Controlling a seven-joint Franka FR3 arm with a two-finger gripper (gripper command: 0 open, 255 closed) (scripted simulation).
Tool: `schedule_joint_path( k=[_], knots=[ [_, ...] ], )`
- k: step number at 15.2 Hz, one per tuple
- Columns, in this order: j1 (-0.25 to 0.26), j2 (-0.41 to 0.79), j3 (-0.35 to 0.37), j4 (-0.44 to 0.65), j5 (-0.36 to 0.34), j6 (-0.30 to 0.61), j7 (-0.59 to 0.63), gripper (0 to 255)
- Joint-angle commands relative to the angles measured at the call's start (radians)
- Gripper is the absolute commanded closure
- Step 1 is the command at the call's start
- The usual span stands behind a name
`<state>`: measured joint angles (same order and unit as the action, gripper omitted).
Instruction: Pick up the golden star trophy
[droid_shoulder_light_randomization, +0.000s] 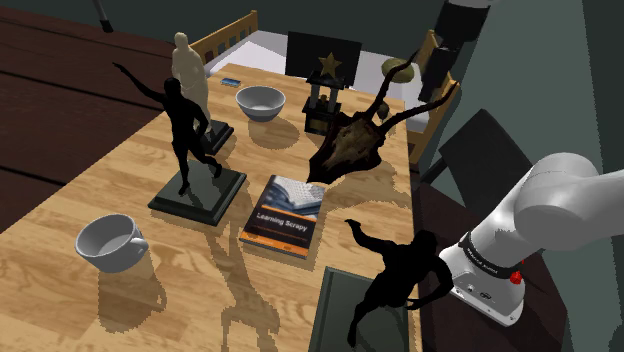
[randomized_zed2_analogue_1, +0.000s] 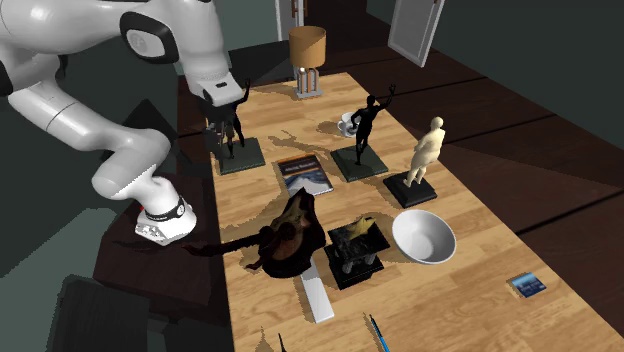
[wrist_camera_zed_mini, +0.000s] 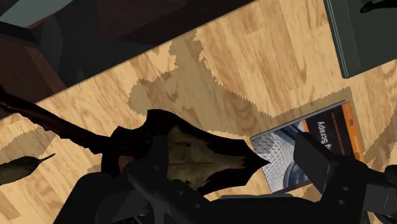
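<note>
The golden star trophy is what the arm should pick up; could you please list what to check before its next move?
1. Gripper open: ok, its fingers stand apart and clasp nothing.
2. Gripper aimed at the star trophy: not ok, the wrist view looks onto the horned skull and the book.
3. Trophy upright: ok, it stands on its dark base.
4. Room beside the trophy: not ok, the horned skull lies close beside it.
5. Trophy touching the skull: cannot tell.
</note>
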<state>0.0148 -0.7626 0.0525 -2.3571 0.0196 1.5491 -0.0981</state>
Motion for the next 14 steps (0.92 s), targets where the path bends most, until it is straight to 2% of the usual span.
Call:
schedule_joint_path(
  k=[1,7,14],
  knots=[
    [0.0,0.0,0.0,0.0,0.0,0.0,0.0,0],
    [-0.015,0.205,-0.054,0.093,-0.043,0.124,-0.093,0],
    [-0.025,0.458,-0.104,0.262,-0.063,0.223,-0.194,0]
  ],
)
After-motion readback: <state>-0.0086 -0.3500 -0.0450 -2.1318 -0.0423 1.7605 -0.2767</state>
